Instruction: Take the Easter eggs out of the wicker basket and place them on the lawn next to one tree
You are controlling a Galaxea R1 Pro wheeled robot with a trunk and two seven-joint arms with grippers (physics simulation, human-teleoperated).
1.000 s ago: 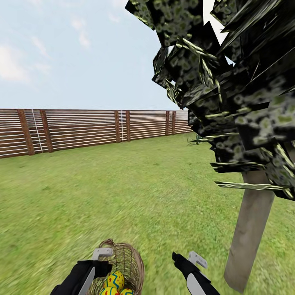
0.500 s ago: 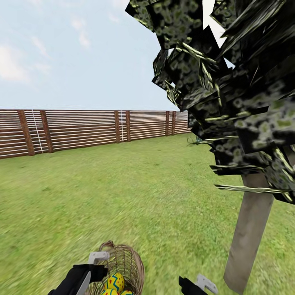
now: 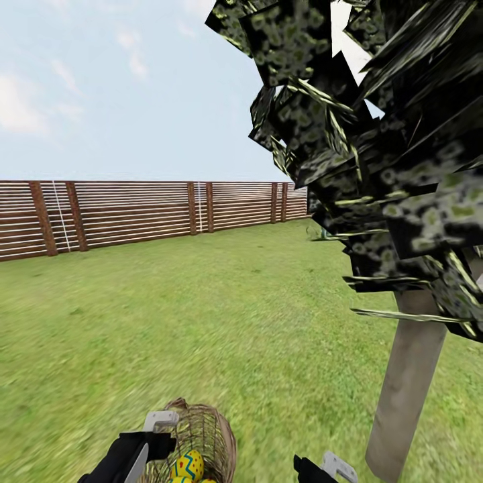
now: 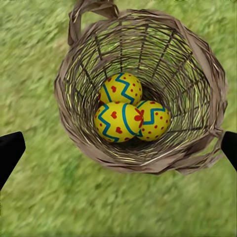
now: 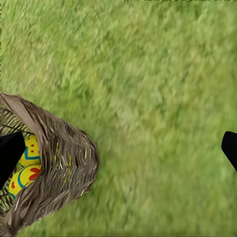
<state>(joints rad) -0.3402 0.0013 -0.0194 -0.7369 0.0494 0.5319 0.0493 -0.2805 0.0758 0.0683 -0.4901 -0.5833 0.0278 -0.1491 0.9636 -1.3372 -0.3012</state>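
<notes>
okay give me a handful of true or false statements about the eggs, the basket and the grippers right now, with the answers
1. All three eggs lie in the basket. True.
2. The left gripper is shut on an egg. False: its fingers are spread wide, above the basket, and hold nothing.
3. The basket stands on the lawn. True.
4. One egg lies on the grass at the tree. False: no egg is out of the basket.
5. The right gripper is open over grass beside the basket. True.
</notes>
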